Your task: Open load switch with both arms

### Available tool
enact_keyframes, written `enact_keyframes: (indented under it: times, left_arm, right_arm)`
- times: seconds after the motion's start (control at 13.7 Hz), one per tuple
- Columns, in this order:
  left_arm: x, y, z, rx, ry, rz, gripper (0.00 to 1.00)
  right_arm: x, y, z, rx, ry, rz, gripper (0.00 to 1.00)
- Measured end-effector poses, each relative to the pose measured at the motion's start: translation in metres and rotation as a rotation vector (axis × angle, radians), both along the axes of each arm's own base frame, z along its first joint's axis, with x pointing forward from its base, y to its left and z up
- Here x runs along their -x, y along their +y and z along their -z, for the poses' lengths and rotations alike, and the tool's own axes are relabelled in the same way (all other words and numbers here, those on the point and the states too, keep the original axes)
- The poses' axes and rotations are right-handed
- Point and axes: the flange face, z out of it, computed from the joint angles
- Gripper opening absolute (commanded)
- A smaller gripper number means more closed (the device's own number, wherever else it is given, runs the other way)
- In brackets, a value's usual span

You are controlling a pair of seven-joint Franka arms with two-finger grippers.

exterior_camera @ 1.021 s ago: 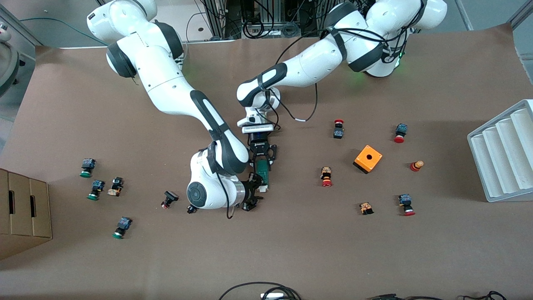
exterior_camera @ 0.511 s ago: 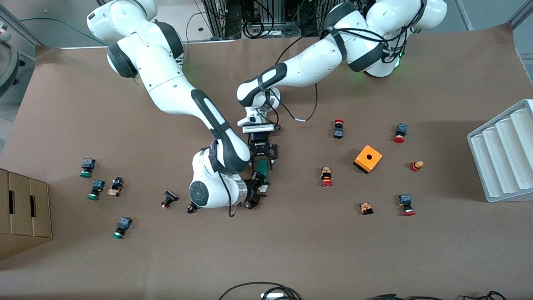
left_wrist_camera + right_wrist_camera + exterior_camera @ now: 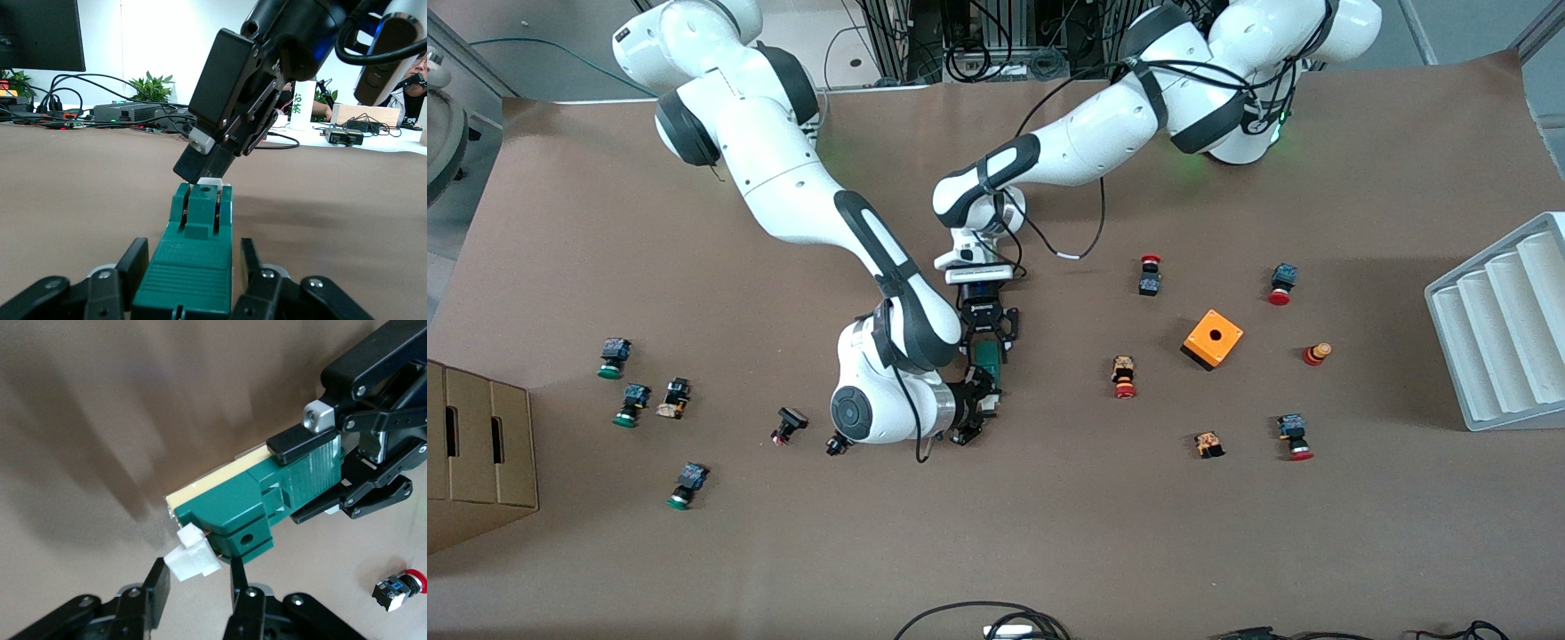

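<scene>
The dark-green load switch (image 3: pixel 987 363) is at the table's middle, between the two arms' hands. My left gripper (image 3: pixel 987 342) is closing on its body, with one finger pad (image 3: pixel 300 447) at each side. The left wrist view shows the green body (image 3: pixel 193 267) running out between the left gripper's (image 3: pixel 192 257) fingers. My right gripper (image 3: pixel 976 404) stands at the switch's other end. In the right wrist view its fingers (image 3: pixel 157 583) straddle the white lever (image 3: pixel 193 560), one touching it and the other apart from it. The right gripper (image 3: pixel 197 577) is open.
An orange box (image 3: pixel 1213 339) and red-capped push-buttons (image 3: pixel 1125 378) lie toward the left arm's end. Green-capped push-buttons (image 3: pixel 612 357) and a cardboard box (image 3: pixel 476 453) are at the right arm's end. A small black button (image 3: pixel 787 425) lies beside the right wrist. A white rack (image 3: pixel 1503 329) stands at the table's edge.
The right hand has shifted slightly closer to the switch's lever end. The left arm and the switch have stayed where they were.
</scene>
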Motion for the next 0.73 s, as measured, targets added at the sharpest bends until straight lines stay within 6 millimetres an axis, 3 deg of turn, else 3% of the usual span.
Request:
enact_keyframes:
  times: [0.73]
  left_arm:
    - [0.0001, 0.0001, 0.0001, 0.002, 0.000, 0.000, 0.53]
  right_arm:
    - [-0.0002, -0.0010, -0.0001, -0.006, 0.009, 0.002, 0.41]
